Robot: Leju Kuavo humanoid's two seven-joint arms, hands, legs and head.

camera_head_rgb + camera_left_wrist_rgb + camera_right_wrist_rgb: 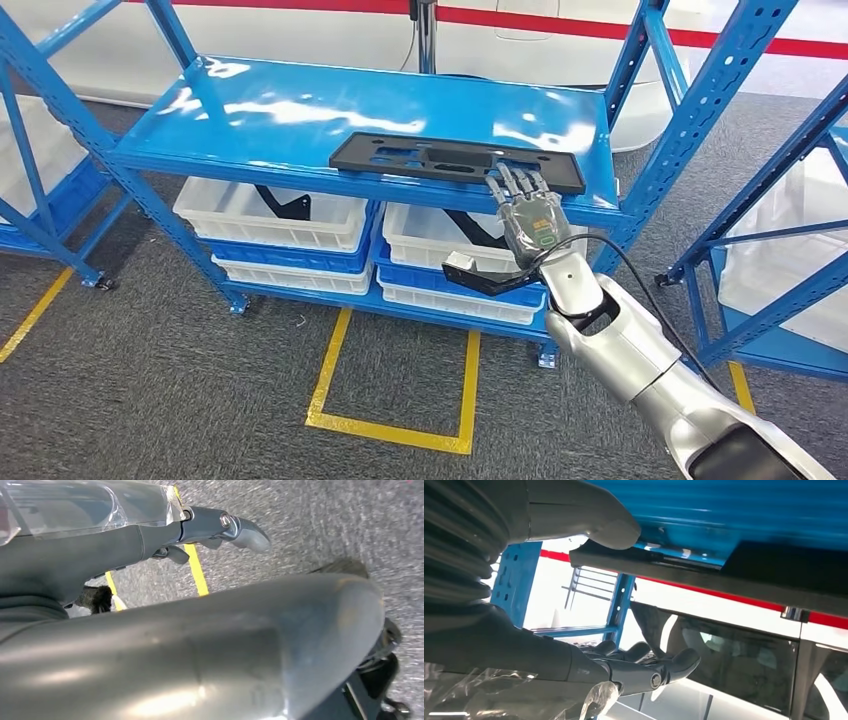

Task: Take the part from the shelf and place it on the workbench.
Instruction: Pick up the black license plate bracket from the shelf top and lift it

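My right hand [530,215] reaches the black part [455,160] on the blue shelf [250,115], fingers spread flat, holding nothing yet. Next I must close around its front edge.

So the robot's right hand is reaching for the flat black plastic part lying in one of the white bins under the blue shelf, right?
Not quite. The flat black plastic part lies on top of the blue metal shelf, not in a bin. The head view shows the right hand reaching its near edge.
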